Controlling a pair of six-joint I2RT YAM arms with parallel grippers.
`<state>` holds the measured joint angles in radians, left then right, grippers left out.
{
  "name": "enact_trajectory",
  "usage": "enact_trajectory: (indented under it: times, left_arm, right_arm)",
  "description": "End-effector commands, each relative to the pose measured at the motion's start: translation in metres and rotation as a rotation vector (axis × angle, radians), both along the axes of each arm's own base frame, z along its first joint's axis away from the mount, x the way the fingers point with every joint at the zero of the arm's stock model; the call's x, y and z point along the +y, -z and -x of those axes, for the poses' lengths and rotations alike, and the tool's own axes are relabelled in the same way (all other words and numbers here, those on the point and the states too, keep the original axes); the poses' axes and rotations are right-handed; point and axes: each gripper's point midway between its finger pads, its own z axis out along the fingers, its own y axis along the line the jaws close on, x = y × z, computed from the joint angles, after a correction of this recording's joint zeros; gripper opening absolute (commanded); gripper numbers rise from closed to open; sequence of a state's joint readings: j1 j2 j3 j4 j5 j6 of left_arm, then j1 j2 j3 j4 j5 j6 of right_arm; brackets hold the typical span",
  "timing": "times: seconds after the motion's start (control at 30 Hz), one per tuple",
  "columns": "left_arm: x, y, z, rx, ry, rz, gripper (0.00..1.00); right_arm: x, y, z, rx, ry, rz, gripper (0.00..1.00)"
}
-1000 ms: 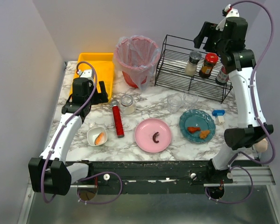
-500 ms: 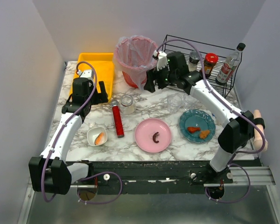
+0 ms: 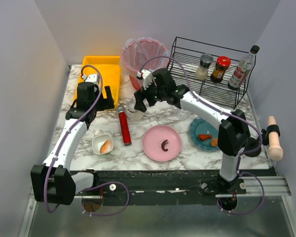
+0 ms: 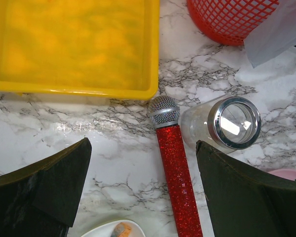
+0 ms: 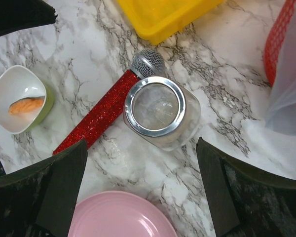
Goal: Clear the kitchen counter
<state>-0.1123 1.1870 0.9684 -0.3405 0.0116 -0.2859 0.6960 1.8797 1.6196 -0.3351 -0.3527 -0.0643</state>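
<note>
Counted on the white marble-patterned kitchen counter (image 3: 153, 163):

- One yellow plastic tray (image 3: 99, 74).
- One red mesh waste basket with a clear liner (image 3: 144, 57).
- One black wire rack (image 3: 207, 69), in which three bottles are stood — a grey-capped shaker (image 3: 203, 66), a red-capped jar (image 3: 219, 68) and a tall clear bottle (image 3: 241, 68).
- One red glitter microphone (image 3: 124, 125).
- One clear glass jar with a silver rim (image 5: 158, 111).
- One small white bowl (image 3: 102, 143), one piece of food in it.
- Two round plates — one pink (image 3: 161, 143), one teal (image 3: 203, 133).
</note>
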Motion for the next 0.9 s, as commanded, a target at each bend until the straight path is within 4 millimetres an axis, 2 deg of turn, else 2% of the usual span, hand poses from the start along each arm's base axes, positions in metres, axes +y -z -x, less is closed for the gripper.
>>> enact_trajectory:
  times: [0.0, 0.3, 0.53, 0.87]
  left_arm:
    - [0.0, -0.008, -0.001, -0.007, -0.003, 0.013, 0.99]
    - [0.0, -0.009, -0.001, -0.007, -0.003, 0.011, 0.99]
    - [0.0, -0.009, -0.001, -0.008, 0.002, 0.012, 0.99]
    - [-0.001, -0.009, 0.0, -0.008, 0.006, 0.014, 0.99]
  right_arm:
    - [0.018, 0.002, -0.011, -0.037, 0.007, -0.021, 0.99]
    - [0.033, 0.028, -0.026, -0.009, 0.102, 0.045, 1.0]
    - [0.045, 0.042, -0.022, 0.035, 0.116, 0.063, 1.0]
    - [0.047, 0.066, -0.02, 0.042, 0.132, 0.15, 1.0]
